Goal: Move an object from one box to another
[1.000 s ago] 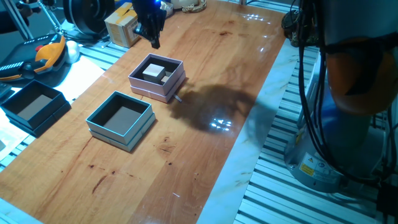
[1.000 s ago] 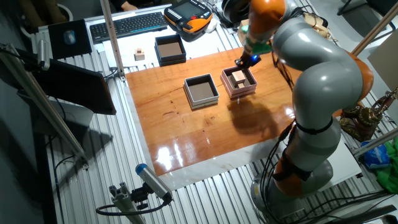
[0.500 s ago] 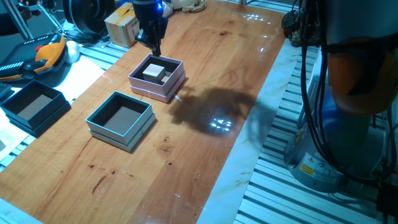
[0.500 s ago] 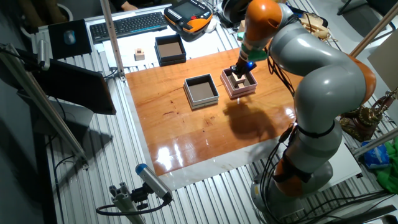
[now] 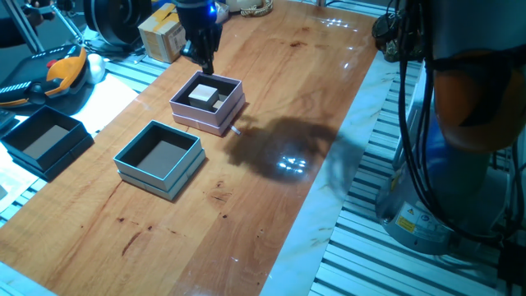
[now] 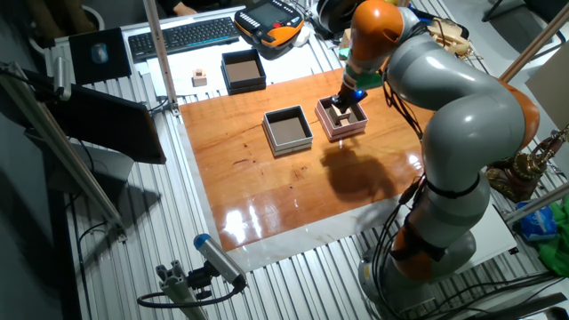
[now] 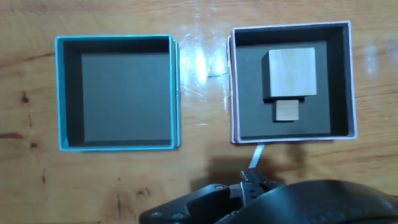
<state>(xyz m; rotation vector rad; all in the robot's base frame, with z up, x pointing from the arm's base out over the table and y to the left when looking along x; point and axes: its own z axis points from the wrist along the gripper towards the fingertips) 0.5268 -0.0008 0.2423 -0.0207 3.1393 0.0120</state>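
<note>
Teal-walled box [image 7: 60, 93] is seen at the left of the hand view, its dark inside bare, resting on the wooden table [image 7: 205, 174]. Just to its right, apart by a narrow strip of wood, the pink-lilac box [image 7: 352, 81] is placed; a large pale wooden block [image 7: 289, 73] and a small wooden block [image 7: 286, 111] touching its near side are contained in it. A pale tag [image 7: 256, 155] juts from the box's lower wall. From the fixed views, the gripper [image 5: 204, 54] is seen hanging over the far edge of the pink-lilac box, touching nothing and holding nothing; its fingers are shut.
</note>
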